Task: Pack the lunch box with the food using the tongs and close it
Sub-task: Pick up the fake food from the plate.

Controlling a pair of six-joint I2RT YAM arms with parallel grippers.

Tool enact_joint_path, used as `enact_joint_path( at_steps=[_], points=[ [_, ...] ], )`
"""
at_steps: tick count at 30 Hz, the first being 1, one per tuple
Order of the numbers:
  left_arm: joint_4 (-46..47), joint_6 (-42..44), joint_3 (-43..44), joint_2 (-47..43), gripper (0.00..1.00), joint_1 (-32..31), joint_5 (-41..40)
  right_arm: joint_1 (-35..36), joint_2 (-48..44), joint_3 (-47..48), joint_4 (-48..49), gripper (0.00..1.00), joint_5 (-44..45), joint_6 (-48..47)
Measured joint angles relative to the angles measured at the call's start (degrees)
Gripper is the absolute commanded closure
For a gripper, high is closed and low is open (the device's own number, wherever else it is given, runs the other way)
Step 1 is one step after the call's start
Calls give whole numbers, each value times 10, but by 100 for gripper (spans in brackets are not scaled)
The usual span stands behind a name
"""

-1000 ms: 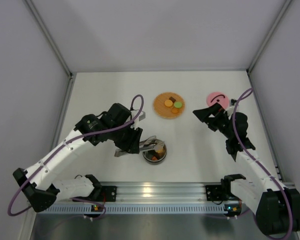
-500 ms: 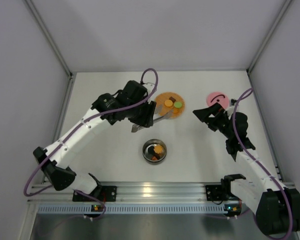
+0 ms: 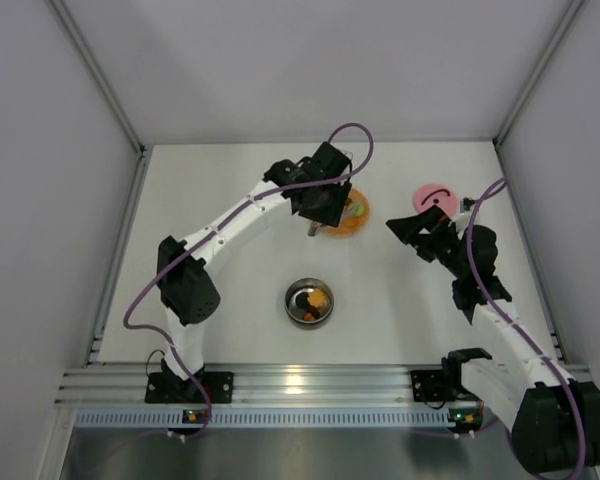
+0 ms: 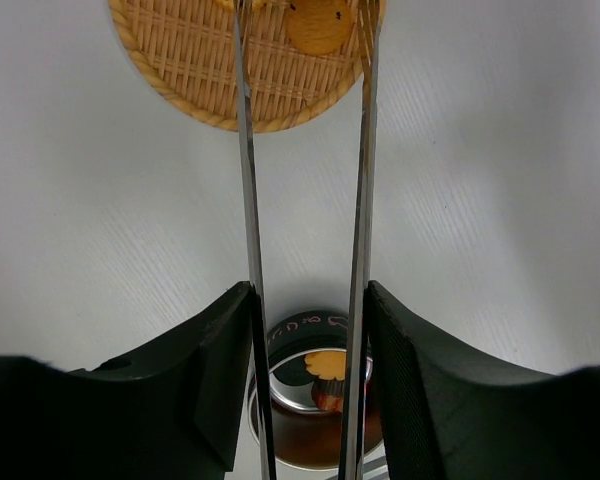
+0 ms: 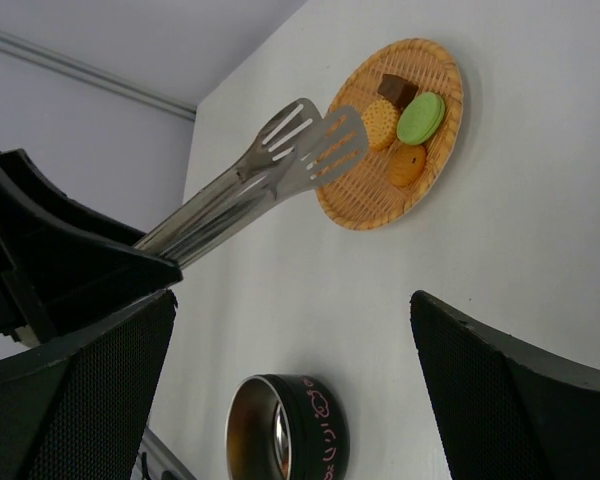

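Our left gripper [image 4: 308, 300] pinches the slim silver metal tongs [image 4: 246, 150], tips over the flat orange-brown woven plate [image 4: 180, 70] holding small food pieces [image 5: 417, 118]. An off-centre squeeze could flick one over the low rim. The round shiny steel lunch box [image 3: 289, 297] sits well apart across bare table [image 3: 230, 300]; our right gripper [image 3: 412, 222] hangs spread beside the round pink lid [image 3: 432, 197].
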Motion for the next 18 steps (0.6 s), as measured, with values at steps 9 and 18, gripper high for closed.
enact_joint_path(
  at_steps=[9,18],
  points=[
    [12,0,5,57,47,0,1,0,0,0,0,1,0,0],
    [32,0,20,79,47,0,6,0,0,0,0,1,0,0]
  ],
)
